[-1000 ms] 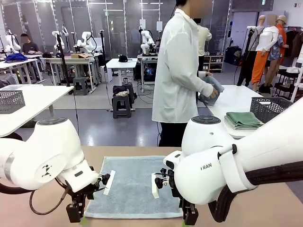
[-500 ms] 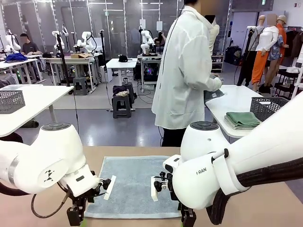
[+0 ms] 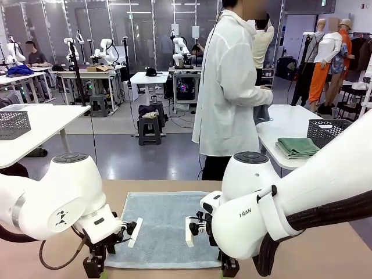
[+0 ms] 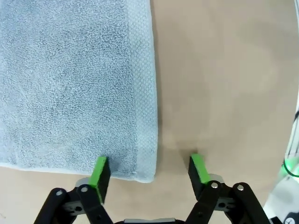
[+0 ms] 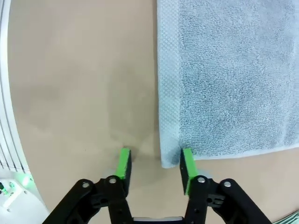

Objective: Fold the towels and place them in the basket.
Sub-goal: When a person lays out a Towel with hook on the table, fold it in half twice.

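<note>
A pale grey-blue towel (image 3: 165, 226) lies flat on the tan table between my two arms. My left gripper (image 3: 93, 264) is down at its near left corner. In the left wrist view the left gripper (image 4: 148, 170) is open, and its green pads (image 4: 99, 173) straddle that corner of the towel (image 4: 70, 84). My right gripper (image 3: 228, 267) is at the near right corner. In the right wrist view the right gripper (image 5: 155, 165) is open more narrowly, around the corner edge of the towel (image 5: 229, 74). A folded green towel (image 3: 298, 146) lies beside a dark mesh basket (image 3: 334, 132) on a white side table.
A person in a white coat (image 3: 229, 93) stands beyond the table's far edge, turned towards the white side table (image 3: 285, 125) at the right. Another mesh basket (image 3: 13, 124) sits on a white table at the left. Bare tan tabletop (image 5: 70, 84) flanks the towel.
Both grippers have sunk a little towards the towel's near corners and their jaws have narrowed. The person has shifted to the right and turned to the side table.
</note>
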